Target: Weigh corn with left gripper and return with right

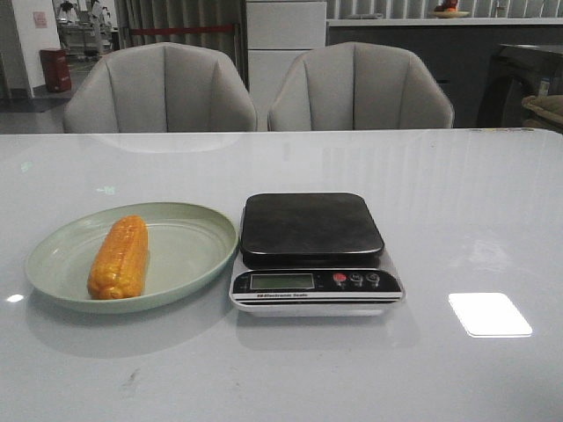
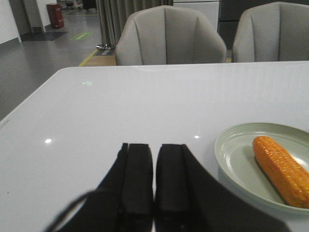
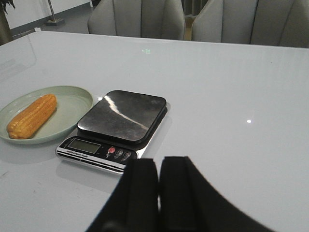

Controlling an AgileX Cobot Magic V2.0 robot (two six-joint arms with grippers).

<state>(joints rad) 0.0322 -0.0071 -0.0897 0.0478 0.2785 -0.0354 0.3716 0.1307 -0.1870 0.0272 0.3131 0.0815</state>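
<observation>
So the corn (image 1: 119,258) is lying on its side in the pale green plate (image 1: 189,255), on the left part of the white table (image 1: 457,211), long axis running near-to-far. Just right of the plate, almost touching its rim, sits the kitchen scale (image 1: 315,253) with a dark bare platform and a display plus three little buttons on its near edge. The left gripper (image 2: 154,181) hangs over bare table to the left of the plate, fingers pressed together, pinching nothing. The right gripper (image 3: 158,186) sits near and right of the scale, fingers also pressed together with nothing between them. Two grey chairs (image 1: 163,88) stand at the far side.
</observation>
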